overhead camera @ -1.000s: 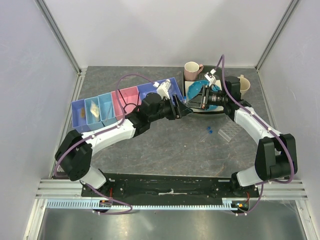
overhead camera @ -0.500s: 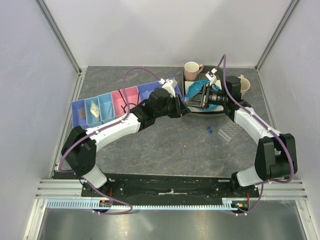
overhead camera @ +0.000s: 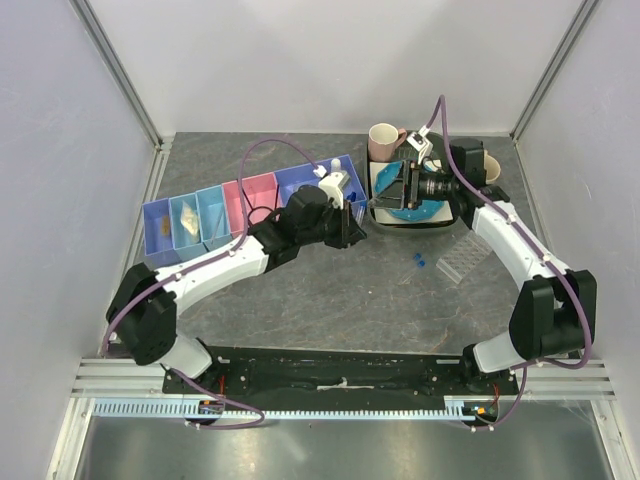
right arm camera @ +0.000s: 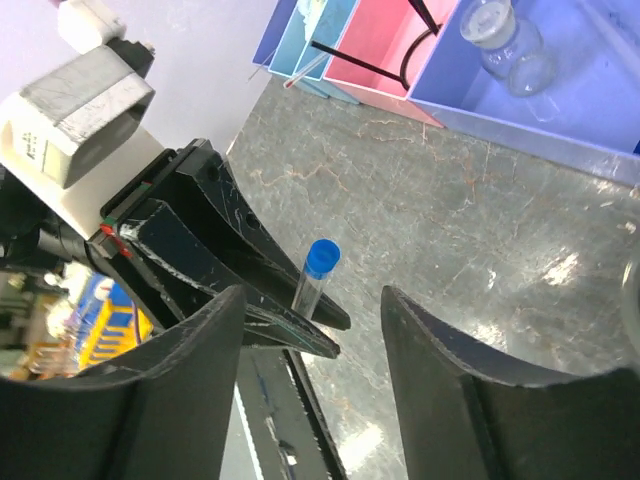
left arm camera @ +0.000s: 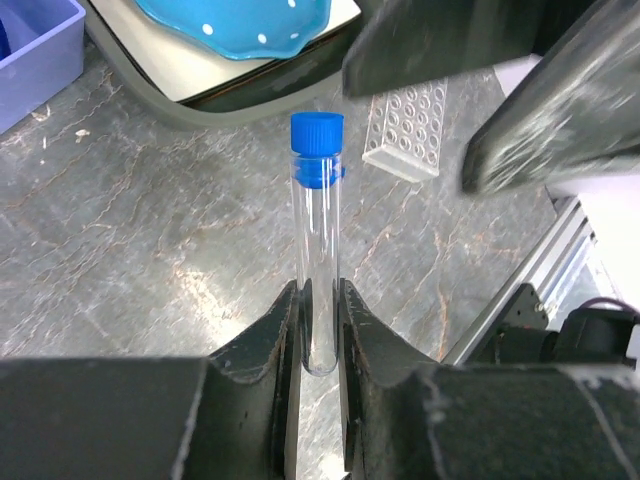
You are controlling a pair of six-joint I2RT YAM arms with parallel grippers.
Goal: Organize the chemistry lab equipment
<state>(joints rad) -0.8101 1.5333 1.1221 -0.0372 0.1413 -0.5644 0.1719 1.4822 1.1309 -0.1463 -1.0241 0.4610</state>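
Note:
A clear vial with a blue cap (left arm camera: 317, 230) stands upright in my left gripper (left arm camera: 318, 325), which is shut on its rounded bottom end above the stone table. In the top view the left gripper (overhead camera: 352, 222) sits just left of the black tray. My right gripper (right arm camera: 315, 300) is open, its fingers spread either side of the vial (right arm camera: 312, 272) without touching it. From above, the right gripper (overhead camera: 380, 197) hovers over the tray's left edge. Two small blue-capped vials (overhead camera: 418, 262) lie beside the clear tube rack (overhead camera: 462, 262).
A row of blue and pink bins (overhead camera: 250, 205) lies at the back left; the pink one holds the black wire loop (right arm camera: 400, 70) and a blue one the white-capped bottle (right arm camera: 505, 45). The blue dotted plate (overhead camera: 410, 195) rests on the tray, with mugs (overhead camera: 383, 140) behind.
My left gripper closed on the vial. My right gripper, shut on the vial before, has opened and let go. The left arm shifted slightly left with the vial.

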